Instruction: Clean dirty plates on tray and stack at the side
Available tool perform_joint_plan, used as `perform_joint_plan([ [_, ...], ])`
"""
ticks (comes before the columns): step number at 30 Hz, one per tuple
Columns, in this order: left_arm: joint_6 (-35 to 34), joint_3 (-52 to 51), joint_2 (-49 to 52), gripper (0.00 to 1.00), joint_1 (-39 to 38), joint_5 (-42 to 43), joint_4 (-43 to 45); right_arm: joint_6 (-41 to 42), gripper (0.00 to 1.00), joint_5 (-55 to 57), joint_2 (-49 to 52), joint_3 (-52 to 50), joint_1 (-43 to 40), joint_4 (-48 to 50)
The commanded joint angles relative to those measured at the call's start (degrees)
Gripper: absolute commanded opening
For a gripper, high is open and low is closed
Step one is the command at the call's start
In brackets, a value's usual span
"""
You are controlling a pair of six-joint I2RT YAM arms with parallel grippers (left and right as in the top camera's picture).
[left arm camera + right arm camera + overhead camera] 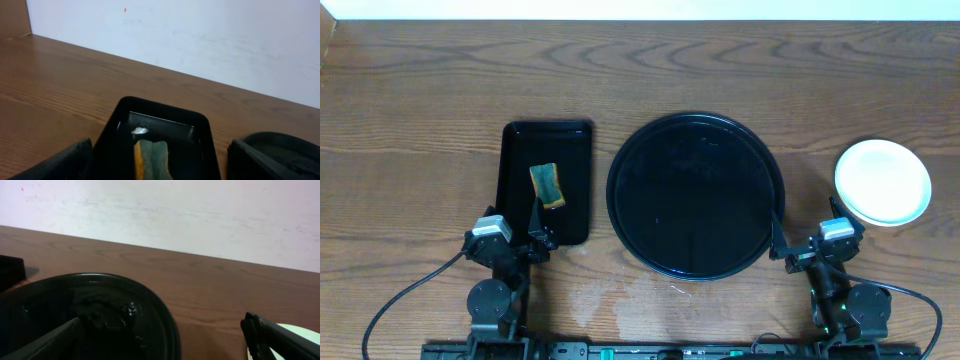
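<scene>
Black round tray [690, 190]: it sits in the middle of the wood table [420, 100], between my two arms.
Plates [882, 181]: pale ones lie on the table to the right of the round tray, not touching it. I cannot count them.
Right hand [805, 228]: its fingers are spread wide and hold nothing. The plates are near it, a bit ahead and to its right.
Left hand [512, 215]: its fingers are spread wide too, at the near end of the small black tray [520, 150].
Sponge [547, 186]: green and orange, it lies in the small tray.
</scene>
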Motion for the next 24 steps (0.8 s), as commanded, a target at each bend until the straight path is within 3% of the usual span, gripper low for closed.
perform_joint_plan([
  [1,0.35,-0.68,-0.55,0.87,0.24,-0.57,-2.8,0.26,0.99,0.52,-0.35,-0.26,0.07,0.02],
  [24,0.39,-0.7,-0.55,0.87,-1.16,-4.24,1.31,0.26,0.99,0.52,-0.35,-0.26,0.07,0.02],
])
